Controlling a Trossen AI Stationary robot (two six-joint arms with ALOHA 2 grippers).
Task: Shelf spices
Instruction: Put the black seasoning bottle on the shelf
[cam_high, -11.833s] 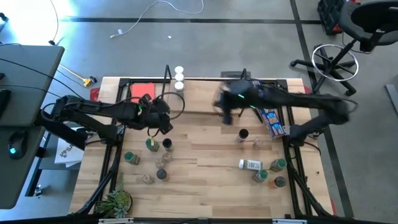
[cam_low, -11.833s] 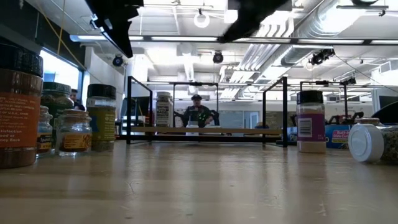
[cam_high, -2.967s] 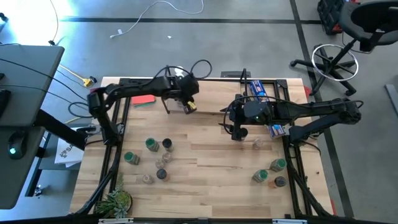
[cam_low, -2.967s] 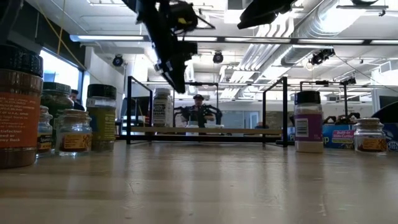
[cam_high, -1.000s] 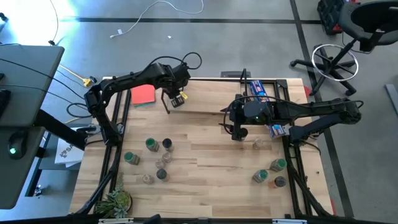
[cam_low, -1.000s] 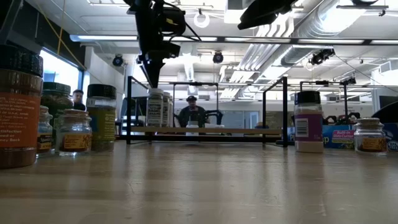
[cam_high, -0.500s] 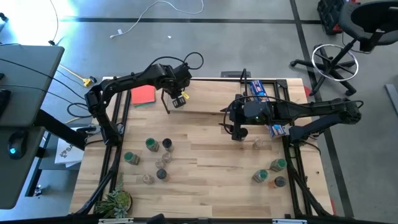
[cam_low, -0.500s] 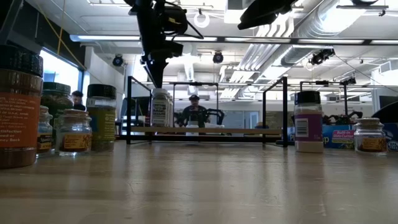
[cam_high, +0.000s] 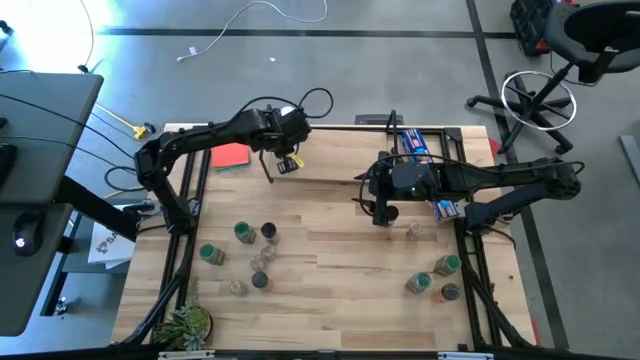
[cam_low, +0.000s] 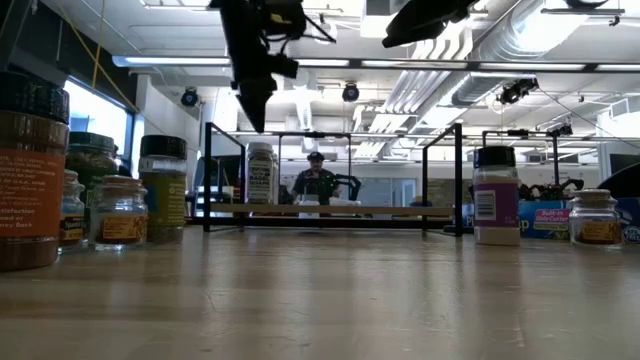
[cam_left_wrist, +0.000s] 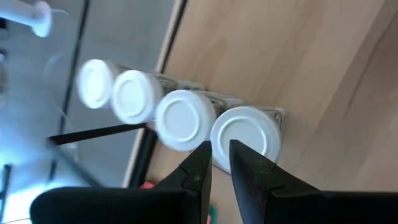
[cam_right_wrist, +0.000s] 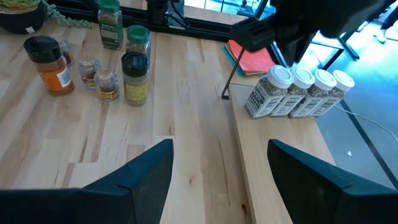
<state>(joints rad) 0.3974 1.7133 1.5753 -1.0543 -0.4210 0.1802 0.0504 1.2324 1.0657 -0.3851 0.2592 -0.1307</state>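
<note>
From above, a light wooden table (cam_high: 340, 300) sits on a grey concrete floor, with an office chair (cam_high: 560, 60) at 2 o'clock and a white cable (cam_high: 250, 25) at 12. The shelf (cam_high: 340, 165) runs along the far edge, around 12 o'clock. The left end effector (cam_high: 287, 160) hovers over the shelf's left end with its fingers almost closed, holding nothing. The right end effector (cam_high: 384, 212) hangs near the table's centre, jaws wide and empty. Loose spices (cam_high: 245, 255) cluster at 8 o'clock, more at 4.

The low view looks into an open office with ceiling ducts, and a person (cam_low: 316, 180) sits behind the shelf. Most labels here are too small to read.

In the left wrist view, four white-lidded jars (cam_left_wrist: 180, 118) stand in a touching row on the shelf board, fingertips (cam_left_wrist: 200, 163) just above the end one.

The right wrist view shows the same row (cam_right_wrist: 301, 93) next to a red card (cam_right_wrist: 252, 62); nothing printed is legible.
</note>
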